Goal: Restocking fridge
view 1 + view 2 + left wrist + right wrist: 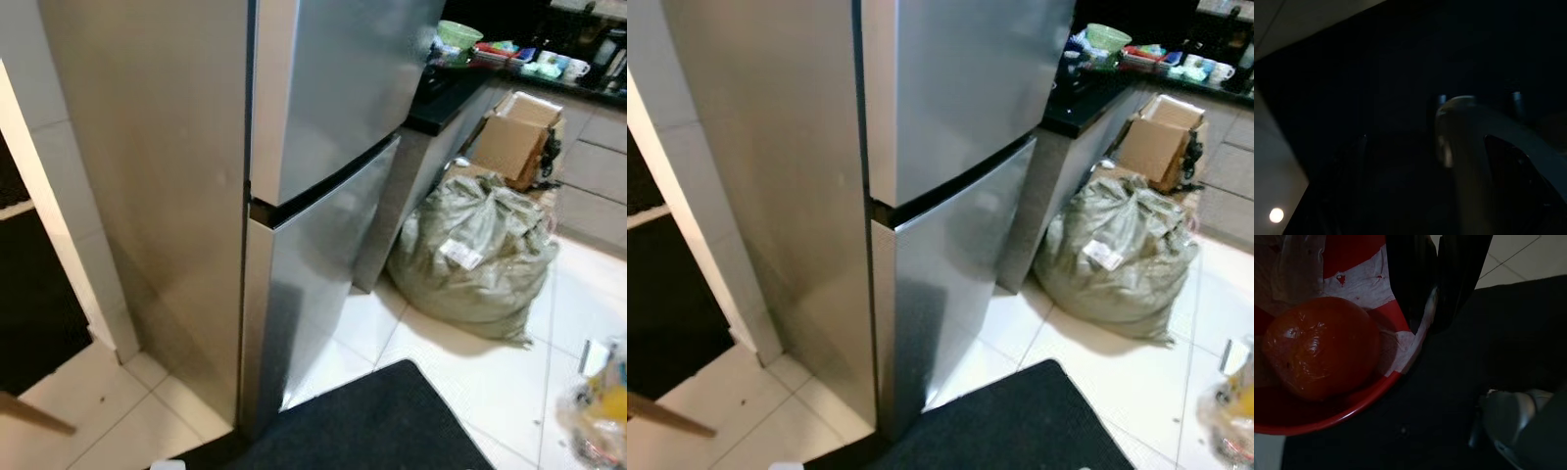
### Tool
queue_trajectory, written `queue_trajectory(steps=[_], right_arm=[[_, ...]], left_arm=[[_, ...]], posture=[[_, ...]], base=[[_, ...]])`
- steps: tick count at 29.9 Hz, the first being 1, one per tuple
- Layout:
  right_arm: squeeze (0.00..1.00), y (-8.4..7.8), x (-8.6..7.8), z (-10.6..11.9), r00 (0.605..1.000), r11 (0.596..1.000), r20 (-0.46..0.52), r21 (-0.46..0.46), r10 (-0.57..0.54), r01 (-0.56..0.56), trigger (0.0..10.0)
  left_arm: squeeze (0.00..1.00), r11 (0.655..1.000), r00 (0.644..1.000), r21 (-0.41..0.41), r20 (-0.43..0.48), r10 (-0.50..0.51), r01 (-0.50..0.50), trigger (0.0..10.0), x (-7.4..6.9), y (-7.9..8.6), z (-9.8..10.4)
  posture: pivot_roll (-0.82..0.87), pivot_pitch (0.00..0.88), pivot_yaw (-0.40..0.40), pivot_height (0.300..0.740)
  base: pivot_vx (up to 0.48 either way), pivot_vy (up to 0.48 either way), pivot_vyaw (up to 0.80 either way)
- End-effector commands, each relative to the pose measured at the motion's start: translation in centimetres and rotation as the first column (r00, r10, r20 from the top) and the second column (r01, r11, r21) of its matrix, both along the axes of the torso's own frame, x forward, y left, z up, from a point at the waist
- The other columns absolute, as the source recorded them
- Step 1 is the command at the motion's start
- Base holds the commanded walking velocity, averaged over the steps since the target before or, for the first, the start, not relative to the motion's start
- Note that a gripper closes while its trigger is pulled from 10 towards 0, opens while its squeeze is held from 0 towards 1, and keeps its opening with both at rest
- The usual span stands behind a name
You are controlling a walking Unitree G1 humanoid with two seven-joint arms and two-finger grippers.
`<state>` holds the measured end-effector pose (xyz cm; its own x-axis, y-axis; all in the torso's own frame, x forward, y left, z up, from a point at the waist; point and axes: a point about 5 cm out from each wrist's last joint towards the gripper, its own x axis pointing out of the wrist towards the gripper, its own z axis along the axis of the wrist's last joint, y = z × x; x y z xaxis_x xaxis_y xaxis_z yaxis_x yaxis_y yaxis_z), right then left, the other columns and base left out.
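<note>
One tomato [1322, 347] in bowl [1352, 413] beside right tool [1436, 308]

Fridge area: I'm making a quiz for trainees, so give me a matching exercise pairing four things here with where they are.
Things:
1. sack
2. green bowl
3. cardboard box
4. tomato

Places:
A. on the counter
B. in a red bowl whose rim the right gripper pinches
C. on the floor tiles beside the fridge
D. behind the sack, against the cabinets

Pairs: 1-C, 2-A, 3-D, 4-B
</note>
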<state>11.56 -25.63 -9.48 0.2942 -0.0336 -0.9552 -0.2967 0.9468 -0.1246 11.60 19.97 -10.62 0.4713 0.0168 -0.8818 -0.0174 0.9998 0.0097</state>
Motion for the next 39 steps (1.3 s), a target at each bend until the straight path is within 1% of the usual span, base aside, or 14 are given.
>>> queue_trajectory(steps=[1,8,16,21,26,27,29,31,33,35,36,37,38,39], right_arm=[[0.00,-0.8,0.0,0.2,1.000,1.000,0.003,-0.027,-0.008,0.008,10.0],[0.00,-0.9,-0.1,0.2,1.000,1.000,0.003,-0.027,-0.010,0.010,10.0],[0.00,-0.8,-0.1,0.2,1.000,1.000,0.001,-0.024,-0.010,0.010,10.0],[0.00,-0.8,-0.2,0.2,1.000,1.000,0.000,-0.022,-0.008,0.008,10.0],[0.00,-1.1,-0.3,0.3,1.000,1.000,0.000,-0.027,-0.011,0.011,10.0],[0.00,-1.1,-0.3,0.3,1.000,1.000,0.001,-0.028,-0.011,0.011,10.0],[0.00,-1.1,-0.2,0.3,1.000,1.000,0.001,-0.028,-0.011,0.011,10.0],[0.00,-1.1,-0.2,0.3,1.000,1.000,0.002,-0.027,-0.010,0.010,10.0],[0.00,-1.1,-0.2,0.3,1.000,1.000,0.001,-0.027,-0.009,0.009,10.0],[0.00,-0.9,-0.3,0.2,1.000,1.000,0.001,-0.025,-0.009,0.009,10.0],[0.00,-0.9,-0.3,0.2,1.000,1.000,0.001,-0.025,-0.009,0.009,10.0],[0.00,-0.9,-0.3,0.2,1.000,1.000,0.001,-0.024,-0.008,0.008,10.0],[0.00,-0.9,-0.3,0.2,1.000,1.000,0.001,-0.024,-0.008,0.008,10.0],[0.00,-0.8,-0.3,0.2,1.000,1.000,0.001,-0.023,-0.008,0.008,10.0]], left_arm=[[0.00,1.000,1.000,-0.021,-0.020,-0.007,0.006,10.0,-0.6,-0.8,-0.3],[0.00,1.000,1.000,-0.021,-0.013,0.009,-0.009,10.0,-0.6,-0.7,-0.3],[0.00,0.999,0.999,-0.013,0.018,0.051,-0.051,10.0,0.1,0.2,0.1],[0.00,0.990,0.983,0.056,0.139,0.117,-0.126,10.0,2.7,2.9,1.5],[0.00,0.968,0.901,0.052,0.380,0.210,-0.247,10.0,7.2,6.6,5.0],[1.00,0.968,0.871,0.031,0.445,0.210,-0.249,10.0,8.5,7.2,6.1],[1.00,0.969,0.852,0.018,0.482,0.206,-0.245,10.0,9.2,7.5,6.8],[1.00,0.988,0.780,-0.009,0.612,0.129,-0.156,10.0,12.6,8.2,9.9],[1.00,0.991,0.761,-0.015,0.638,0.114,-0.135,10.0,13.3,8.2,10.6],[1.00,0.997,0.685,-0.060,0.725,0.074,-0.044,10.0,15.4,7.6,12.8],[1.00,0.997,0.685,-0.060,0.725,0.074,-0.044,10.0,15.4,7.6,12.8],[1.00,0.996,0.643,-0.082,0.765,0.047,0.024,10.0,16.4,7.1,13.9],[1.00,0.996,0.643,-0.082,0.765,0.047,0.024,10.0,16.4,7.1,13.9],[1.00,0.991,0.601,-0.055,0.799,-0.032,0.125,10.0,17.5,6.2,15.2]], posture=[[-0.11,0.002,-0.097,0.740],[-0.11,0.002,-0.095,0.740],[-0.11,0.003,-0.093,0.740],[-0.11,0.004,-0.094,0.740],[-0.11,0.002,-0.093,0.740],[-0.11,0.002,-0.093,0.740],[-0.11,0.002,-0.093,0.740],[-0.10,0.002,-0.092,0.740],[-0.10,0.002,-0.091,0.740],[-0.10,0.002,-0.090,0.740],[-0.10,0.002,-0.090,0.740],[-0.10,0.004,-0.090,0.740],[-0.10,0.004,-0.090,0.740],[-0.10,0.005,-0.091,0.740]], base=[[0.000,-0.469,0.00],[0.000,-0.442,0.00],[0.000,0.000,0.00],[0.000,0.000,0.00],[0.000,0.000,0.00],[0.000,0.000,0.00],[0.000,0.000,0.00],[0.000,0.000,0.00],[0.000,0.000,0.00],[0.000,0.000,0.00],[0.000,0.000,0.00],[0.000,0.000,0.00],[0.000,0.000,0.00],[0.000,0.000,0.00]])
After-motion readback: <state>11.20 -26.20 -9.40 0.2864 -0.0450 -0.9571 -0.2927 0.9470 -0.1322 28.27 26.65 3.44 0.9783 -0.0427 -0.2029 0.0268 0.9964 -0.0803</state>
